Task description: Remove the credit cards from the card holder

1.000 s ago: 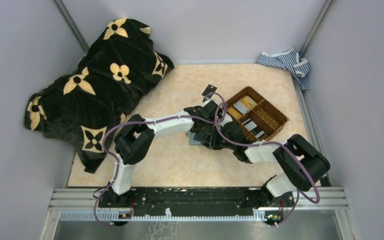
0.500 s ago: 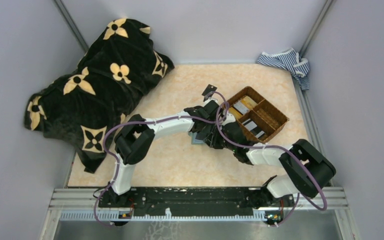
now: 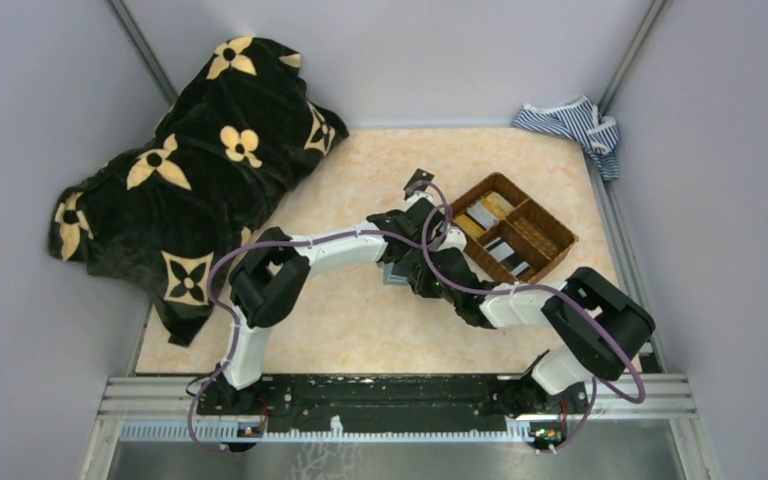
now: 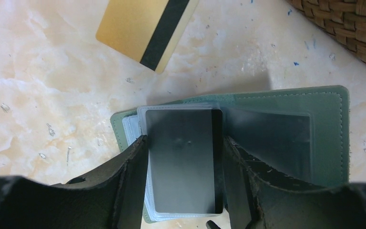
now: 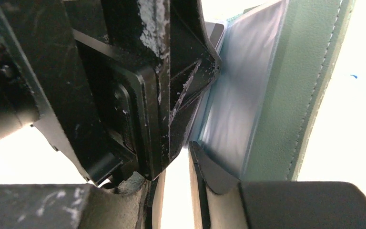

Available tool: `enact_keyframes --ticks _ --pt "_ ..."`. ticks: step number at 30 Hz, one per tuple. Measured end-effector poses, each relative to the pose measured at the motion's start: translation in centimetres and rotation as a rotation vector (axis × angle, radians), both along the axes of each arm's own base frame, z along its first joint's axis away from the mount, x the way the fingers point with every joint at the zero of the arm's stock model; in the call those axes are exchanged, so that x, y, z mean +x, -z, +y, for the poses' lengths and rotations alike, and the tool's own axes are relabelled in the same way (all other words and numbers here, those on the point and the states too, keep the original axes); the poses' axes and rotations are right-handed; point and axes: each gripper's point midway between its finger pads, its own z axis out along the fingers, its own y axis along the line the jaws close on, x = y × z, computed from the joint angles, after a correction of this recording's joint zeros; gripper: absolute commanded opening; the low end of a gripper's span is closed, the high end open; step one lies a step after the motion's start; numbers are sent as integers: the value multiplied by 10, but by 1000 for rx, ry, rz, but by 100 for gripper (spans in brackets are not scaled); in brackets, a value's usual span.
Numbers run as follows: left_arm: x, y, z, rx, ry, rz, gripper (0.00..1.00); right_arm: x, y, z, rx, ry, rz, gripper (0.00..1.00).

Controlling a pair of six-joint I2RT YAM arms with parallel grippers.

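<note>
From above, the two arms meet over the middle of the desk (image 3: 360, 335). The left jaws and right jaws are crowded together over the card holder (image 3: 391, 277), of which only a grey-green corner peeks out on their left side. How wide either pair stands cannot be told from here. A black bracket on the arm shows just beyond the jaws, a brown woven basket (image 3: 501, 181) sits close on their right, a black flowered blanket (image 3: 190, 170) is heaped well off to their left, and a striped cloth (image 3: 570, 125) is bunched in the far right corner. In the left wrist view, the card holder (image 4: 276, 98) lies open and flat straight under the left jaws. The credit cards (image 4: 183, 160) are stacked on its left half. The top card is dark grey, and the left fingers (image 4: 133, 183) press against its two long edges, so these jaws are holding it at middling width above the paler cards beneath. A gold card (image 4: 126, 26) with a dark stripe lies beyond the jaws to their left, apart from the holder, and the basket (image 4: 357, 24) edges in beyond them to their right. In the right wrist view, the black bulk of the left jaws fills the space just ahead. The right fingers (image 5: 214, 174) stand a narrow way apart with bright desk showing between them and nothing seen clamped. One fingertip touches the edge of the pale credit cards (image 5: 238, 95), beside the holder's green flap (image 5: 295, 95).
</note>
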Motion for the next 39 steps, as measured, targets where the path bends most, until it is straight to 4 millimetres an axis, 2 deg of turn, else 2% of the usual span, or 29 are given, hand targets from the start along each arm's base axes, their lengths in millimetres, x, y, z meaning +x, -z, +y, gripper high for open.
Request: enact_keyframes --ticks 4,9,12,14,18,20,34,39 --pt "4 1 3 1 -12 -8 28 5 1 5 21 6 -12 20" --pt "6 2 4 5 -10 -16 28 6 3 5 35 12 -17 4" --pt "6 2 4 11 -1 -17 28 5 3 5 48 15 -17 2" --pt "6 2 4 13 4 -18 28 5 4 5 61 15 -17 7" --pt "4 2 4 14 14 -19 28 3 2 5 119 8 -17 25" --pt "3 2 4 9 18 -16 28 2 1 6 138 -1 -15 28" --pt "2 2 4 1 22 -15 28 0 -5 12 184 -31 -35 29" --pt "-1 2 4 -12 22 -17 28 -1 -9 8 250 -34 -48 29"
